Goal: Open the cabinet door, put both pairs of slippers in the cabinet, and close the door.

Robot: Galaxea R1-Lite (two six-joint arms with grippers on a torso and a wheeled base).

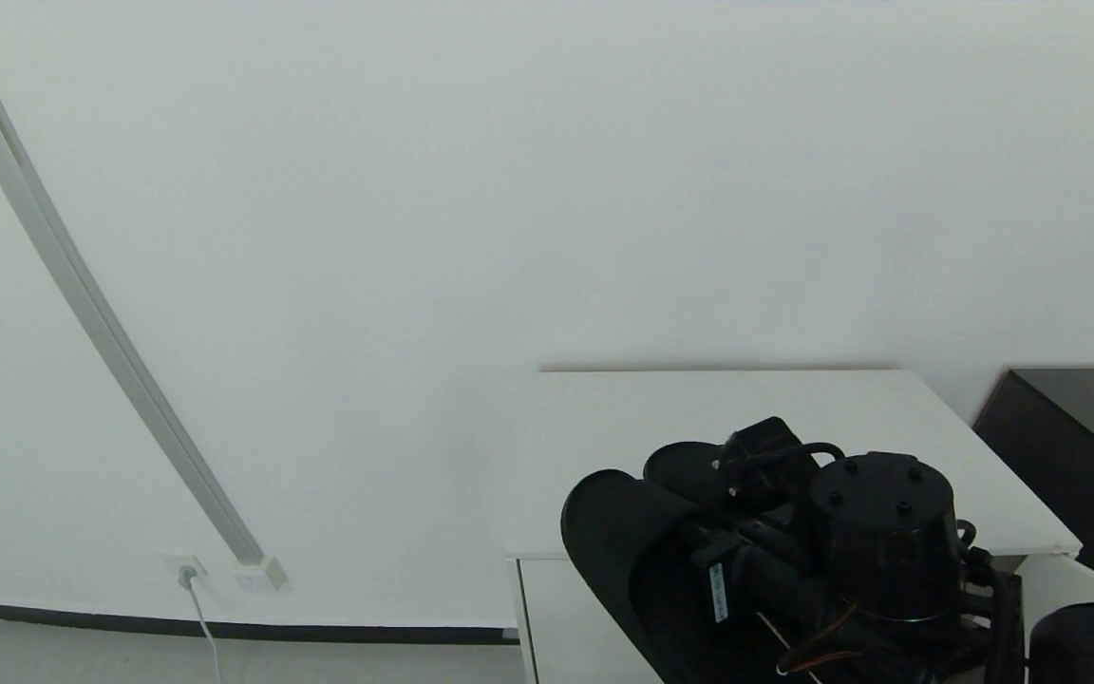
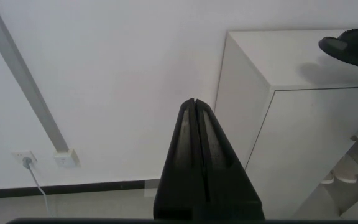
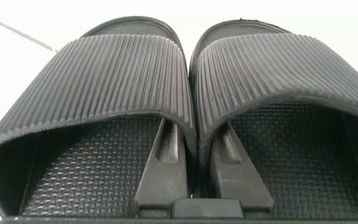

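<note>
My right tool (image 3: 194, 140) grips the pair of black slippers (image 1: 618, 532), long axes pointing away from it, above the white cabinet (image 1: 661, 418) top, while my closed, empty left tool (image 2: 194, 107) sits nearer its front.

Black ribbed slippers (image 3: 123, 81) side by side — jaws pinching their inner walls.

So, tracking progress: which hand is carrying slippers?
The right hand, a finger inside each of the black slippers, pinching them together; the left hand is shut on nothing.
</note>
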